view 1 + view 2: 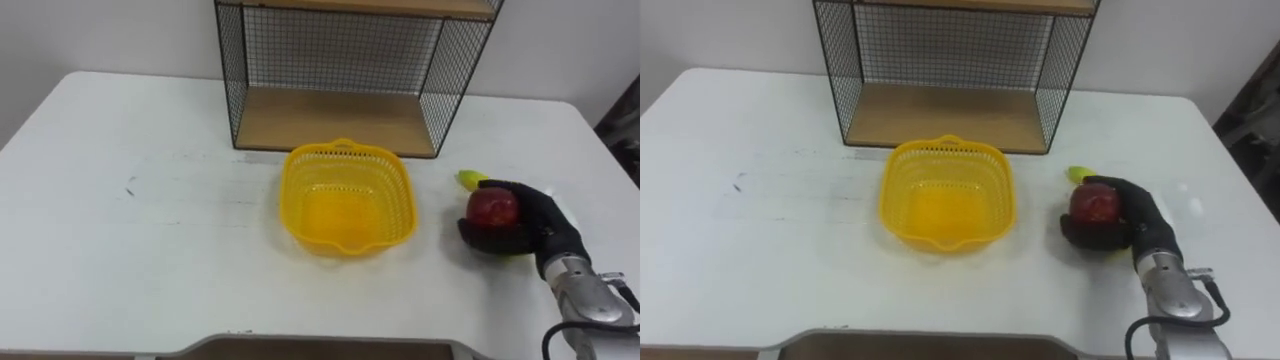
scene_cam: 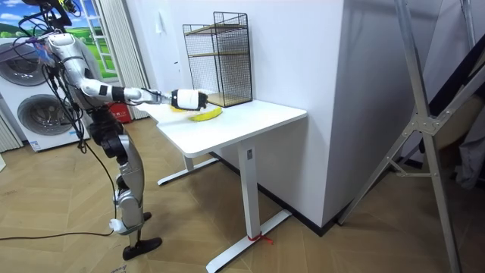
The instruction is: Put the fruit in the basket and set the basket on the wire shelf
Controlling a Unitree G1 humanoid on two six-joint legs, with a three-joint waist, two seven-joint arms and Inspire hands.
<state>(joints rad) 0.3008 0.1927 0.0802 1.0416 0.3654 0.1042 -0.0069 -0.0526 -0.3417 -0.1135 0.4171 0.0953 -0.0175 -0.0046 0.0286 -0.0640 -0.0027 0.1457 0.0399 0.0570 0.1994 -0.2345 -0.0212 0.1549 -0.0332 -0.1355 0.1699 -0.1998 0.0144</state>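
Observation:
A yellow plastic basket (image 1: 346, 147) sits with nothing in it on the white table (image 1: 150, 200), just in front of the wire shelf (image 1: 330, 115). To the basket's right, my right hand (image 1: 538, 228) has its fingers curled round a red apple (image 1: 494, 208), low over the tabletop. Behind the hand pokes out the yellow-green tip of a banana (image 1: 468, 180); the rest of it is hidden by the hand. The room view shows the basket sitting on the table beside my outstretched arm.
The black wire shelf has a wooden lower board and a second board higher up (image 1: 960, 5), with mesh sides and back. It stands against the wall at the table's far edge. Bare tabletop spreads to the left of the basket. I stand at the table's front edge.

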